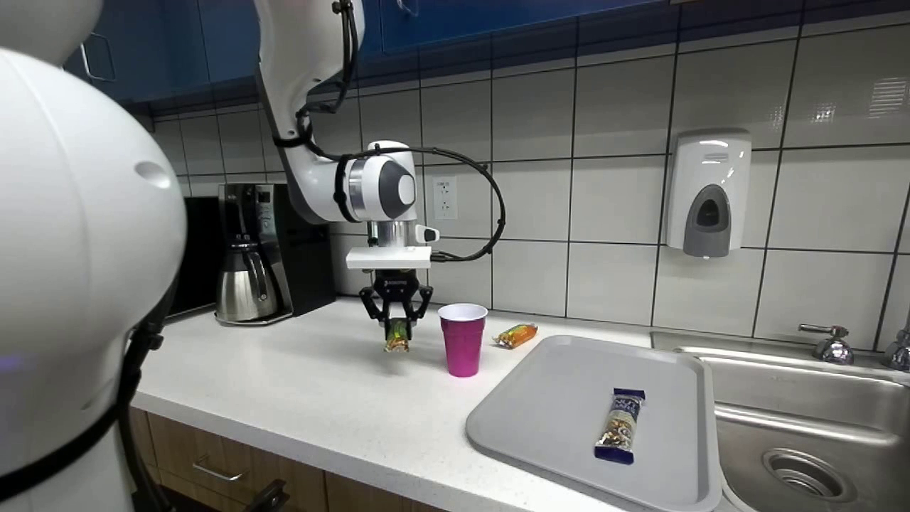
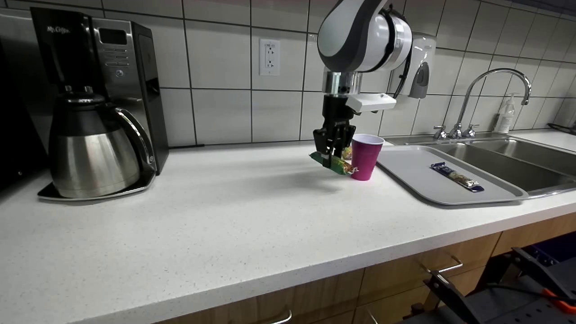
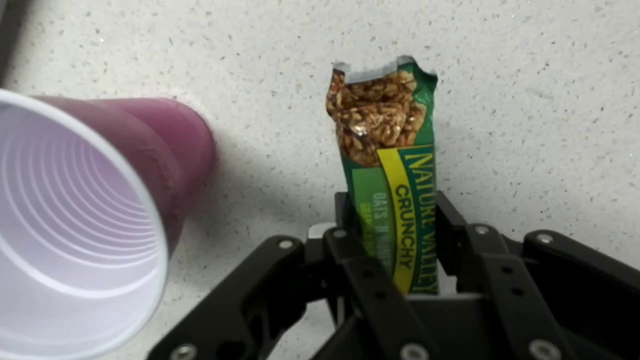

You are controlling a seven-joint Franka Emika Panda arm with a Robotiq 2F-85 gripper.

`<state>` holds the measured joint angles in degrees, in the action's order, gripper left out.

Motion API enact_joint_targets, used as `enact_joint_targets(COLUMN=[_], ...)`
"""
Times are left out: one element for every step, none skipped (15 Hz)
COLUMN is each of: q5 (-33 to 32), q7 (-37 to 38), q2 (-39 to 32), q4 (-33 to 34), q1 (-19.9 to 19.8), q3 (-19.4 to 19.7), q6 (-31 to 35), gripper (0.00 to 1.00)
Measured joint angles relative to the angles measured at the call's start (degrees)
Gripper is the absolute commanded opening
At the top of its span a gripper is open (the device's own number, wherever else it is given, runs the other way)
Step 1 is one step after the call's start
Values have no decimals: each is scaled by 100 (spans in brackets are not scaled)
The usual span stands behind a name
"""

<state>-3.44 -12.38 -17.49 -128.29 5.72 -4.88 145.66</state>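
Observation:
My gripper is shut on a green granola bar with a yellow band. It holds the bar a little above the white counter. In the wrist view the fingers press on both long sides of the bar, and its near end is hidden by the gripper. A pink cup with a white inside stands upright beside the gripper. The cup also shows in the other exterior view and at the left of the wrist view. It looks empty in the wrist view.
An orange-wrapped bar lies behind the cup near the wall. A grey tray holds a dark blue nut bar next to the sink. A coffee maker with a steel carafe stands across the counter.

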Motion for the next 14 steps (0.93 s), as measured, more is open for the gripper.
enact_joint_targets(q5=[-35, -68, -100, -123, -144, -163, -186, -217, -253, -286, -316, -342, -364, -378], q7=[0, 0, 0, 0, 0, 0, 0, 0, 0, 0, 0, 0, 0, 0], q2=[-47, -96, -145, -194, -241, -292, -341, -389, -434, -475, -511, -547, -578, -604], q4=[6, 13, 22, 31, 40, 53, 69, 84, 99, 113, 125, 137, 148, 156], q1=[8, 17, 26, 39, 50, 61, 74, 87, 100, 115, 128, 141, 153, 164], q3=[0, 0, 0, 0, 0, 0, -1, -1, -1, -1, -1, -1, -1, -1], q6=[17, 36, 49, 61, 75, 88, 101, 117, 135, 156, 173, 197, 219, 236], gripper=[15, 15, 15, 15, 15, 15, 15, 15, 15, 15, 15, 15, 15, 15])
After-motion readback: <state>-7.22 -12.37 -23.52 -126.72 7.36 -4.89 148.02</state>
